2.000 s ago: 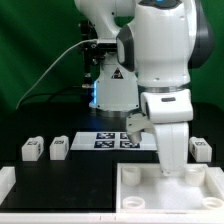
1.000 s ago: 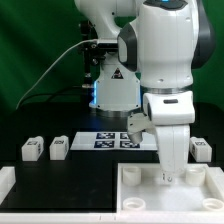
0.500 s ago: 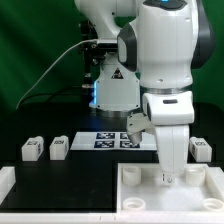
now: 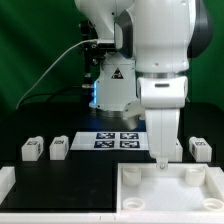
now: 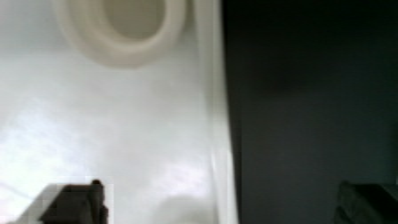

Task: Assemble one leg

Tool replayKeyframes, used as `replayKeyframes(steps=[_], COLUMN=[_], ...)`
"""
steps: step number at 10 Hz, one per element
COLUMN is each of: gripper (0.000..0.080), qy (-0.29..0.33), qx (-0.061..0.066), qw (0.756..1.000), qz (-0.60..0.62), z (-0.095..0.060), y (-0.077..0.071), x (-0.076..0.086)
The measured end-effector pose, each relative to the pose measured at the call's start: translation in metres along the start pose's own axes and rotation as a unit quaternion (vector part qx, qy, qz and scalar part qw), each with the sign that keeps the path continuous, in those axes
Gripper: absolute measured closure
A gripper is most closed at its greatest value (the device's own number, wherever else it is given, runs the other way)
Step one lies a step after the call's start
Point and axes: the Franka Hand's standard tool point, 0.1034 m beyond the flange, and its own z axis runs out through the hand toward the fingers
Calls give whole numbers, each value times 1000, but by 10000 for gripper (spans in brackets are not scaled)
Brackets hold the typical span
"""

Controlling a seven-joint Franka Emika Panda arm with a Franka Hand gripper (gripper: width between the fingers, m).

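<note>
White and squat, the leg [image 4: 201,149] nearest my gripper [image 4: 158,163] sits on the black table [image 4: 90,160] just toward the exterior view's right of it, long axis unclear to me, while the jaws hang wide apart and empty over the back edge of the panel [image 4: 140,196].

Exterior view: low, frontal, mid-range, facing arm [image 4: 160,50]. Wrist view: close above white panel [image 4: 170,198] (both views share it).
</note>
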Motion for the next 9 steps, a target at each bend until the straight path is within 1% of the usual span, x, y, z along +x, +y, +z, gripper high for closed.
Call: replayKeyframes(steps=[1, 2, 3, 4, 5, 6, 7, 8, 9], gripper=[151, 151, 151, 151, 151, 151, 151, 151, 151], qy=[1, 10, 18, 22, 30, 42, 40, 40, 38], qx=[-3, 4, 13, 17, 24, 23, 25, 29, 36], qw=[999, 984, 963, 946, 910, 887, 877, 847, 807], qz=[49, 176, 270, 323, 414, 459, 477, 530, 588], z=[-7, -9, -8, -9, -12, -14, -13, -13, -11], y=[-5, -14, -22, -27, -28, -23, -24, -25, -29], x=[9, 24, 42, 58, 70, 71, 71, 72, 75])
